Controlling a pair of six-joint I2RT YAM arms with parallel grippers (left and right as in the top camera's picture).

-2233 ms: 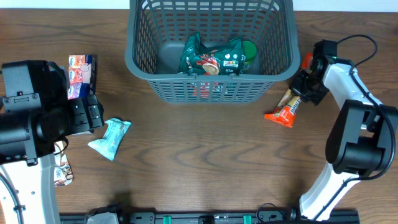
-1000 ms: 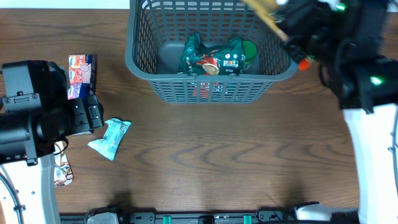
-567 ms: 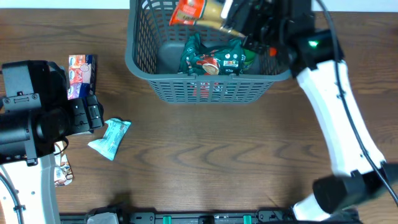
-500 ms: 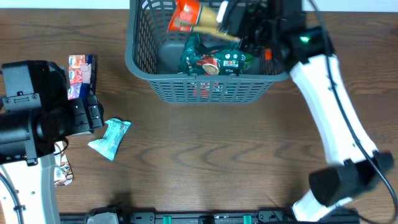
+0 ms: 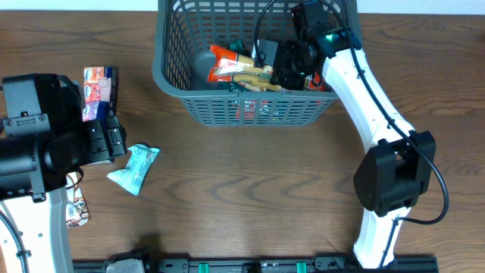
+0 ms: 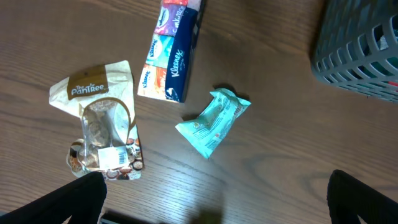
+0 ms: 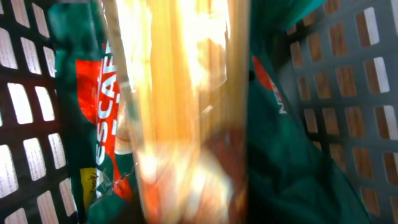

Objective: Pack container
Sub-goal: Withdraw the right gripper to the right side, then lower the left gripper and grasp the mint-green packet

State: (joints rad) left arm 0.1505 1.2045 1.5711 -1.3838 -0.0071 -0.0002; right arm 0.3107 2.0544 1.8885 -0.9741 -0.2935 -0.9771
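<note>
Basket sits top-centre overhead; right gripper is inside it at right end of packet, long axis left-right. Left wrist: left gripper spread, empty; teal pouch ahead. Right wrist: packet over green bag; fingers hidden, grip unclear.

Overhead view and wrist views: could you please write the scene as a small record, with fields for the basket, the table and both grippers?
basket: holds pasta pack lying on green bag
table, left side: tissue pack, teal packet, PanTree bag
left gripper: open, above the table, holding nothing
right gripper: inside the basket at the pasta pack; open or shut unclear
</note>
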